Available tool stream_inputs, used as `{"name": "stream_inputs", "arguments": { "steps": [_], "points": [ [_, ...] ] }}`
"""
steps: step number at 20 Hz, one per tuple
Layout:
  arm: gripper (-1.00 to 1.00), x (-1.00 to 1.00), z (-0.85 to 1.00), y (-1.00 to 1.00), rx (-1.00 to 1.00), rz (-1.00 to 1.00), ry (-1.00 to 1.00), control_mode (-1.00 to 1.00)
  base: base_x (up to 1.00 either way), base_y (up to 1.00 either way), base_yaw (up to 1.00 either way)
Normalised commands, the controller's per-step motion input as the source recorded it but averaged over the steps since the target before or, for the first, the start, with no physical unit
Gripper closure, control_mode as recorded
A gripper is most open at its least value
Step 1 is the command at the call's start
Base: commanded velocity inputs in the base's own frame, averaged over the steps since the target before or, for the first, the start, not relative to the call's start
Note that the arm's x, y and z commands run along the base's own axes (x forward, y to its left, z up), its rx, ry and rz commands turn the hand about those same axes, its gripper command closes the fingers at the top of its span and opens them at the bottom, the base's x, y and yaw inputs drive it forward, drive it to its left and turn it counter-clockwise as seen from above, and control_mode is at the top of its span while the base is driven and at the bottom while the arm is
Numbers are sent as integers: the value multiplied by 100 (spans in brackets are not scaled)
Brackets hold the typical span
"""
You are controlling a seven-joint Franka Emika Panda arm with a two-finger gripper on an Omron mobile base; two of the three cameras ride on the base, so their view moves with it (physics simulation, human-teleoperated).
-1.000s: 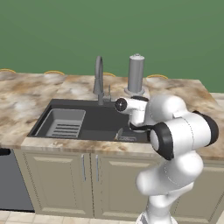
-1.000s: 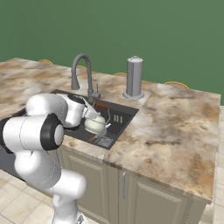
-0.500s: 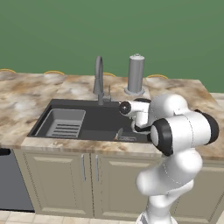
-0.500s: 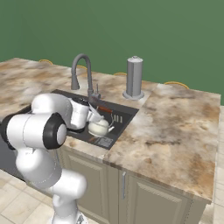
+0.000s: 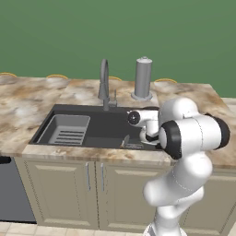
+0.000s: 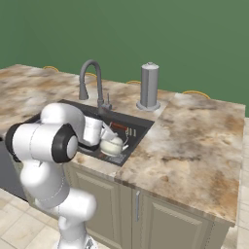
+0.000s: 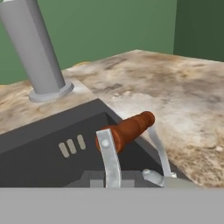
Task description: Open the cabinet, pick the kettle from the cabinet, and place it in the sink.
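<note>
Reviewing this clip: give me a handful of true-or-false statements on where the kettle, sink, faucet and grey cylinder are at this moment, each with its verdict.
1. The kettle is down inside the sink. False: it is still held up over the sink.
2. The kettle sits in the ribbed tray insert. False: it is over the other end of the basin from the insert.
3. The tall grey cylinder stands on the counter behind the sink. True.
4. The faucet rises from the front edge of the sink, nearest the low cabinets. False: it stands at the back edge.
5. The kettle's handle has a reddish-brown wooden grip. True.
</note>
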Motion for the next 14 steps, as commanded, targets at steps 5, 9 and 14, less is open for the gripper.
{"name": "stream_inputs", "arguments": {
  "steps": [5,9,14],
  "points": [
    [100,1,-20,0,0,0,1,-100,0,0,0],
    [100,9,-18,3,0,0,3,-100,0,0,0],
    [100,12,-10,0,0,0,1,-100,0,0,0]
  ]
}}
